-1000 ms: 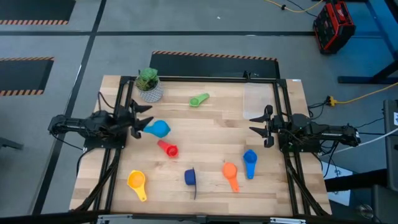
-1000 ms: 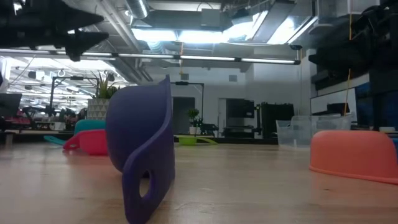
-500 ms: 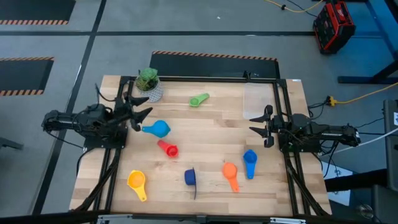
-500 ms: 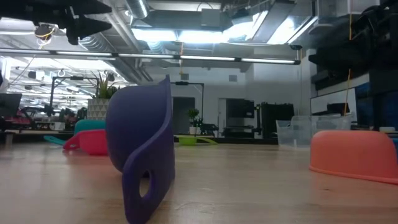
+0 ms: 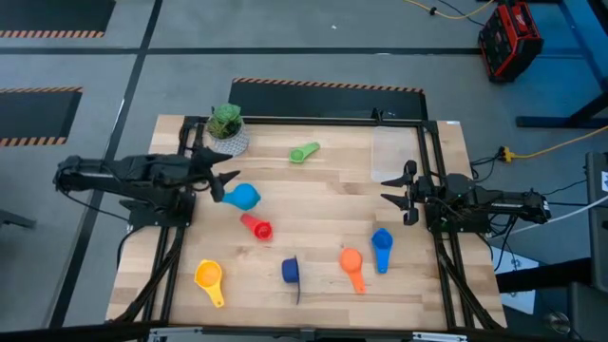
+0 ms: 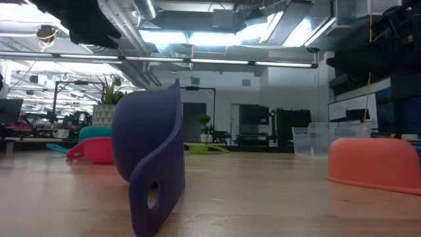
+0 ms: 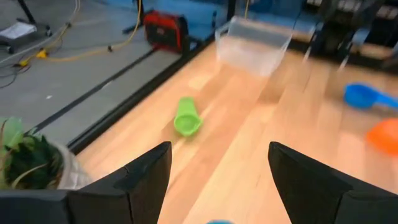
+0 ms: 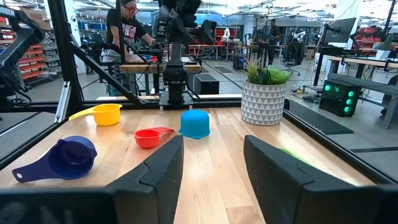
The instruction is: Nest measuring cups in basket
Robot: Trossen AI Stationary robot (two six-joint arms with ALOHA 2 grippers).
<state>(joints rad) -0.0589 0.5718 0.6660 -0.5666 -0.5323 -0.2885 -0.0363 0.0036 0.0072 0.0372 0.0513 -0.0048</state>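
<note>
Seven measuring cups lie scattered on the wooden table: green (image 5: 304, 152), light blue (image 5: 243, 197), red (image 5: 256, 227), yellow (image 5: 209, 277), dark blue (image 5: 291, 271) tipped on its side, orange (image 5: 351, 263) and blue (image 5: 382, 247). The clear basket (image 5: 391, 157) stands at the far right, with no cups showing in it. My left gripper (image 5: 228, 182) hangs open in the air beside the light blue cup, tipped a little downward; in its wrist view the left gripper (image 7: 217, 155) faces the green cup (image 7: 186, 118) and the basket (image 7: 252, 50). My right gripper (image 5: 385, 190) waits open at the right, level.
A potted plant (image 5: 228, 128) in a white patterned pot stands at the far left corner, close behind my left gripper. Black frame rails (image 5: 176, 256) run along both sides of the table. People and workbenches show in the room beyond.
My left gripper has tipped from level to pointing somewhat downward, staying open near the light blue cup. No cup has moved.
</note>
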